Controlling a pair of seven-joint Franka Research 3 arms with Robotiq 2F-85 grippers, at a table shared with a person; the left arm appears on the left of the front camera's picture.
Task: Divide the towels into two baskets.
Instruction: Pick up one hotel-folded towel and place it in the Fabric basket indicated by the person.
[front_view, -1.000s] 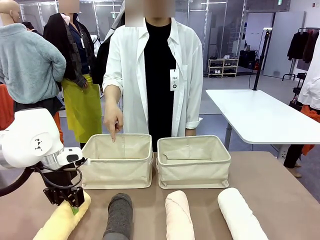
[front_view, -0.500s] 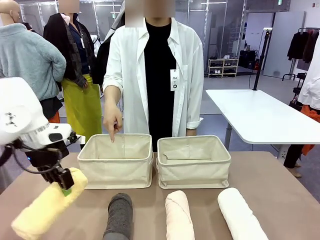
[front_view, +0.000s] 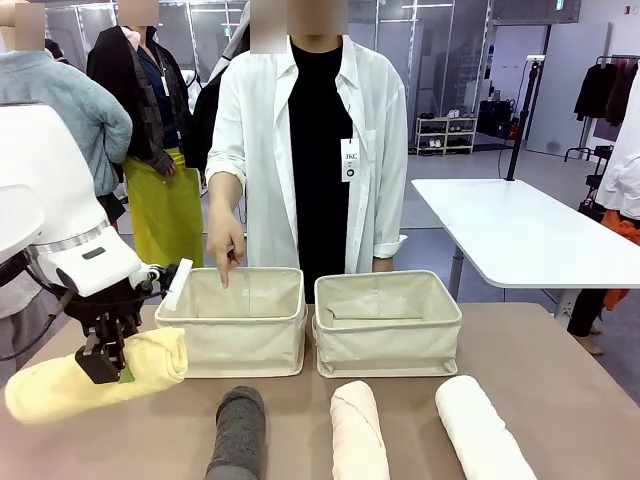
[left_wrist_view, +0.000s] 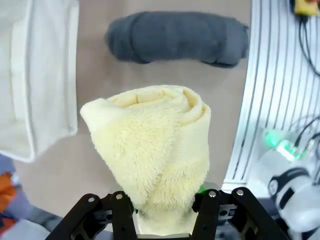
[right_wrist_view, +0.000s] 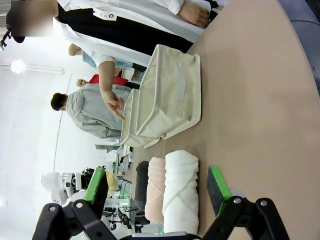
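Note:
My left gripper (front_view: 108, 368) is shut on the pale yellow towel (front_view: 160, 352) and holds it in the air, just left of the left basket (front_view: 235, 340). In the left wrist view the yellow towel (left_wrist_view: 150, 145) fills the space between the jaws of the left gripper (left_wrist_view: 165, 212). Beyond it lie the dark grey towel (left_wrist_view: 175, 37) and the left basket's wall (left_wrist_view: 35, 85). The dark grey towel (front_view: 238, 432), pink towel (front_view: 358, 430) and white towel (front_view: 482, 428) lie in a row on the table before the two baskets. My right gripper (right_wrist_view: 156, 184) stands open off to the right of the white towel (right_wrist_view: 180, 195).
A person in a white shirt stands behind the baskets, with one hand (front_view: 228, 245) pointing down into the left basket. The right basket (front_view: 388, 345) stands beside the left one. A white table (front_view: 520, 235) stands behind at the right.
The left gripper has lifted the yellow towel off the table and swung it up. The roll now hangs nearly level beside the left basket. The person's hand has stayed pointing.

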